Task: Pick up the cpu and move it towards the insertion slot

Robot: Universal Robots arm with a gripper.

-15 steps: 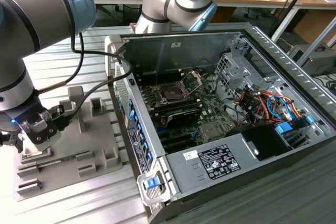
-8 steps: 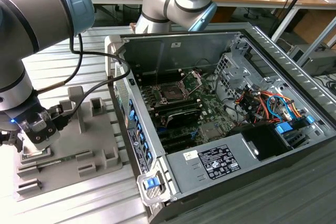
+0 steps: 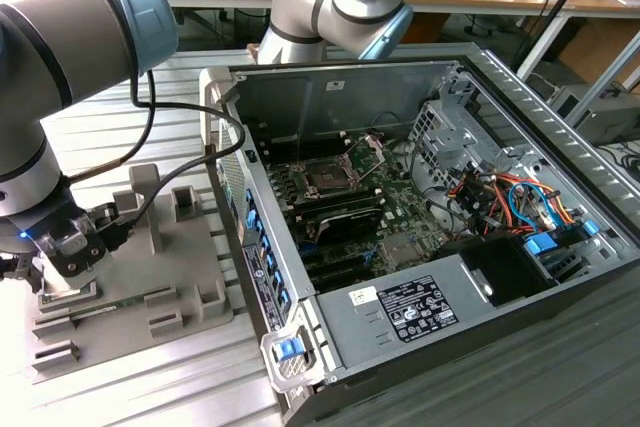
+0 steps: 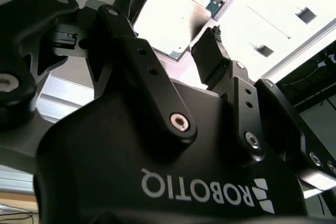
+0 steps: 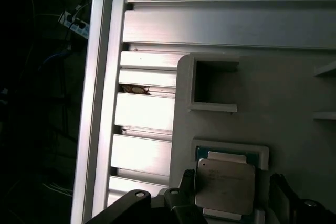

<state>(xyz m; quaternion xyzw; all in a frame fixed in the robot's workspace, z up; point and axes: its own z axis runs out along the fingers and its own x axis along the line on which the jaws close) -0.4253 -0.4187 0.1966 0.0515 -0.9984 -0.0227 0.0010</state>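
At lower left of the exterior view, your pincer hangs open over the fixture. In the first wrist view its fingers straddle the cpu, seated in its nest, likely to close on its edges. The slot lies well apart.

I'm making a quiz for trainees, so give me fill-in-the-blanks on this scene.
The cpu lies on a ____ plate. The gripper has its jaws ____, one on each side of the cpu. The slot sits inside the computer ____.
Missing: grey; open; case.
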